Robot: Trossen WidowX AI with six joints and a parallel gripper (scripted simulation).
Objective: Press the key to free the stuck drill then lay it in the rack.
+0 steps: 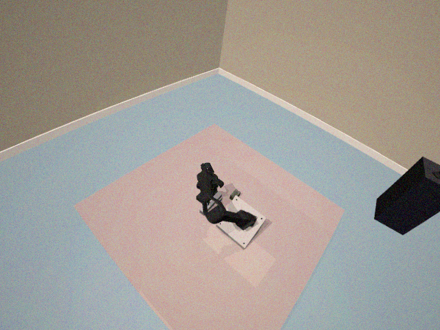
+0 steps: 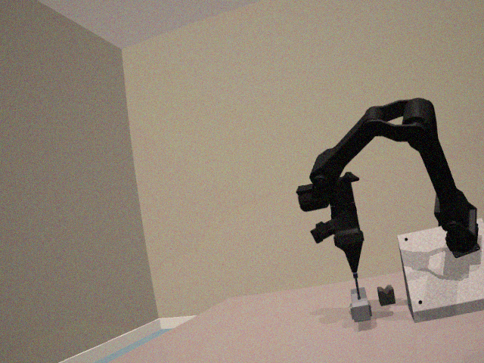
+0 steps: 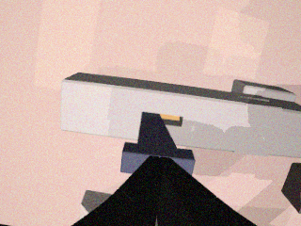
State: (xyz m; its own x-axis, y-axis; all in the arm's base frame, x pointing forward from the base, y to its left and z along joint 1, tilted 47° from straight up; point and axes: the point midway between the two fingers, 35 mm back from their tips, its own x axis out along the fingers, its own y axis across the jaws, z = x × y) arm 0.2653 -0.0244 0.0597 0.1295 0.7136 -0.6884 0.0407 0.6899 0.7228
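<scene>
We see the gripper point(image 2: 355, 271) point(image 3: 157, 168) clenched, its fingertips together with nothing between them, pointing down just above the drill point(image 2: 357, 288) point(image 3: 157, 134). Whether the tips touch the drill's head, we cannot tell.

The drill stands upright in the long grey block point(image 1: 218, 196) point(image 2: 360, 311) point(image 3: 94, 105), its shank running down into the block's top and its bluish, wider head uppermost. Close beside the shank, in the wrist view, we make out a small yellow-orange piece point(image 3: 170, 117) in a dark slot; we take it to be the key, but how deep it sits we cannot tell.

The block lies on the pink table point(image 1: 170, 256) point(image 2: 242, 332) point(image 3: 28, 155), between its left and right corners in the top view and well in from every visible edge. There the arm point(image 1: 215, 214) point(image 2: 442, 168) partly covers it. The dark notched rack point(image 1: 234, 194) point(image 2: 386, 296) stands between the block and the arm's white base plate point(image 1: 244, 238) point(image 2: 429, 293), near the plate corner facing the table's far edges. We see the drill out of the rack, in its block.
</scene>
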